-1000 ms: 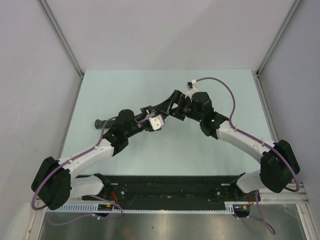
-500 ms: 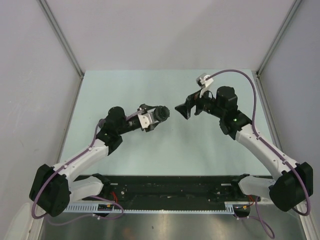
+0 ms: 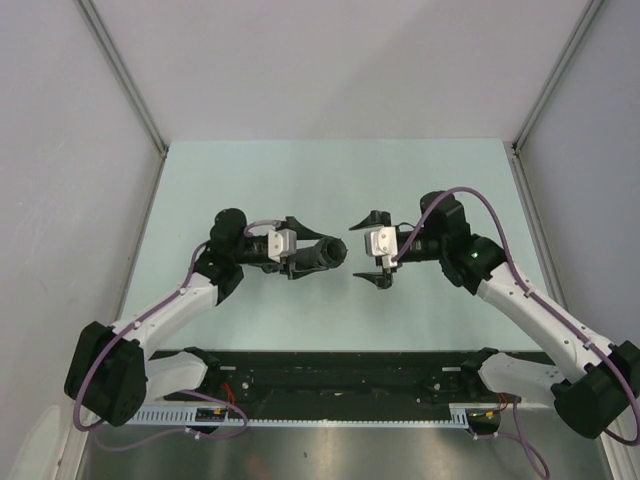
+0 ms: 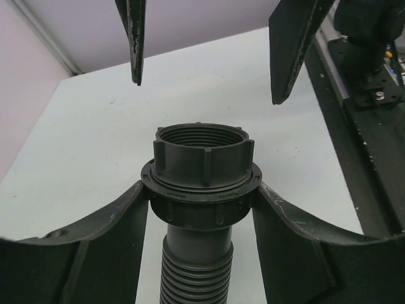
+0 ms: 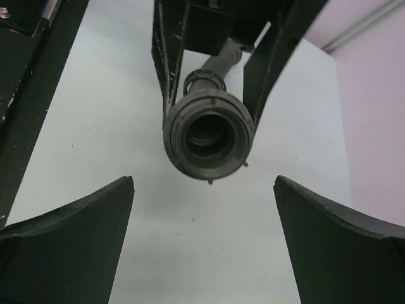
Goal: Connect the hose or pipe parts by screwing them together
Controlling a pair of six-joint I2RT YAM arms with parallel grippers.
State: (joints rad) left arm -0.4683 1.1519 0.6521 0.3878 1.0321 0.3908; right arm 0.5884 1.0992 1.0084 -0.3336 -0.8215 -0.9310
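Left of centre in the top view, the left gripper (image 3: pixel 308 256) holds the ribbed hose tube (image 3: pixel 328 254) tilted, mouth end up, above the table (image 3: pixel 330 180). Its fingers (image 4: pixel 107 240) clamp the collar just under the ring nut (image 4: pixel 201 149), and the open threaded mouth aims rightward, probably so the other arm can reach it. Right of centre, the right gripper (image 3: pixel 362 250) faces it, fingers (image 5: pixel 69 247) spread wide, holding and touching nothing.

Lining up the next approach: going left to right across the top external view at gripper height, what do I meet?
Left gripper → collared end of the black corrugated plastic hose it holds → open, empty right gripper.
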